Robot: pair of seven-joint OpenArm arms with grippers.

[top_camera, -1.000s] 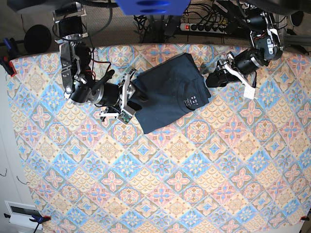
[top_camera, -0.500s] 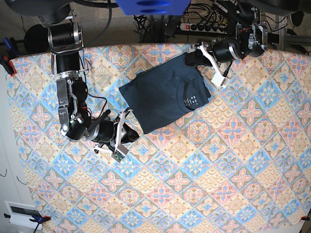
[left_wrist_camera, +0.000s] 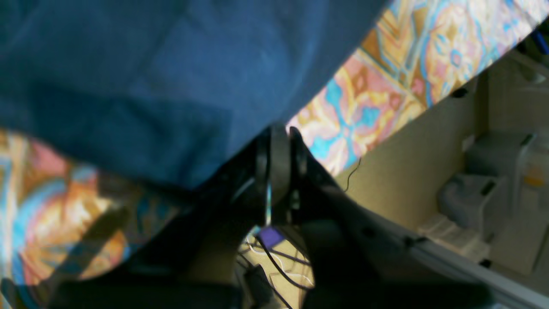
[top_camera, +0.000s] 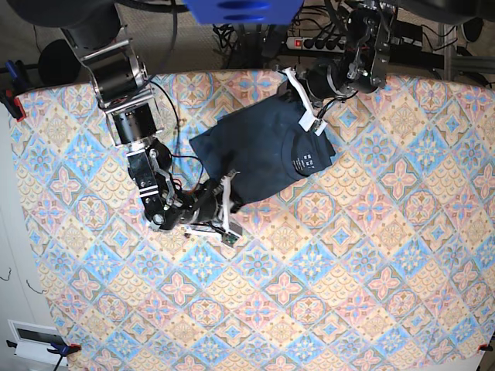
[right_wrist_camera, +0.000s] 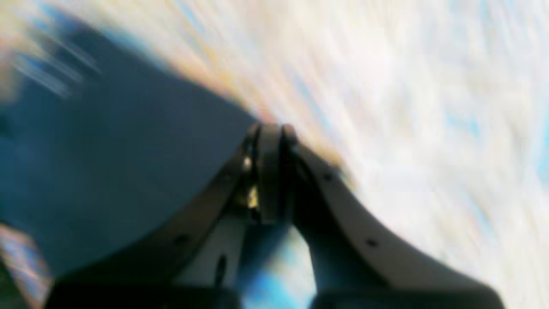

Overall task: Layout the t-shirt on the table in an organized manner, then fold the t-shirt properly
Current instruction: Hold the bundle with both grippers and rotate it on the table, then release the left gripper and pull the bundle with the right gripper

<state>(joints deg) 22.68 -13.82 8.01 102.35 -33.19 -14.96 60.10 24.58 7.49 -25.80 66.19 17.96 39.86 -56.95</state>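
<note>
The dark navy t-shirt [top_camera: 259, 147] lies folded into a rough rectangle on the patterned table [top_camera: 325, 263], near its far edge, with the white neck label facing up. My left gripper [top_camera: 292, 99] is shut, at the shirt's far right corner. In the left wrist view its shut fingertips [left_wrist_camera: 274, 141] meet the shirt's edge [left_wrist_camera: 128, 77]. My right gripper [top_camera: 234, 202] is shut at the shirt's near left corner. The blurred right wrist view shows its fingers [right_wrist_camera: 270, 146] pressed together beside the shirt [right_wrist_camera: 107, 163].
The table's far edge [top_camera: 232, 72] runs just behind the shirt, with cables and a power strip [top_camera: 317, 42] beyond it. The right arm's links [top_camera: 135, 124] lie over the table's left side. The cloth [left_wrist_camera: 364, 98] shows beside the left gripper.
The left gripper has swung in from the right to the shirt's far right corner. The right gripper left the shirt's left edge, dropped toward me, then moved right to its near corner. The shirt stayed put.
</note>
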